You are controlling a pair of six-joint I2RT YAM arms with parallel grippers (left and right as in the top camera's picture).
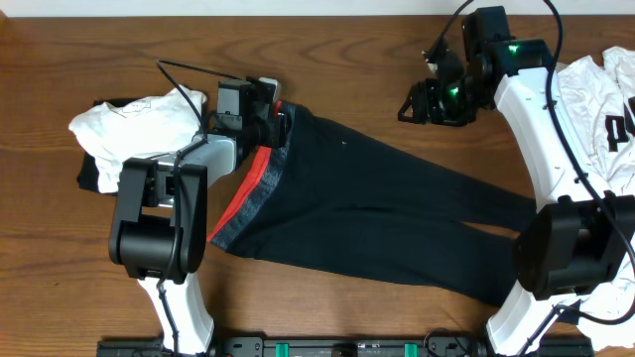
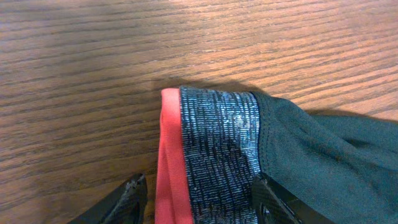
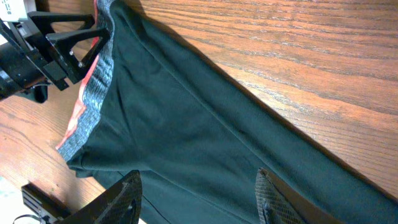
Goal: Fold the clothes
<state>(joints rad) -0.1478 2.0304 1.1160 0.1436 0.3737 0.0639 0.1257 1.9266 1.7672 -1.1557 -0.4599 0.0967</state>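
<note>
Left tool (image 2: 200,198) spread wide, my fingertips straddling the corner of the grey, red-edged waistband (image 2: 217,137). Right tool (image 3: 198,198) also spread, hovering clear of the pants (image 1: 377,198), which lie unfolded, stretched across the tabletop (image 1: 337,50) between my arms.

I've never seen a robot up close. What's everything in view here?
pants: one, black with grey waistband edged red-orange, across the table's middle
crumpled T-shirt: one, white, left side
dark cloth: one, black, under that T-shirt
lettered T-shirt: one, white with black lettering, right edge
table: one, brown wood, beneath everything
left gripper: one, black, open, astride the waistband
right gripper: one, black, open, near the pants' far edge
</note>
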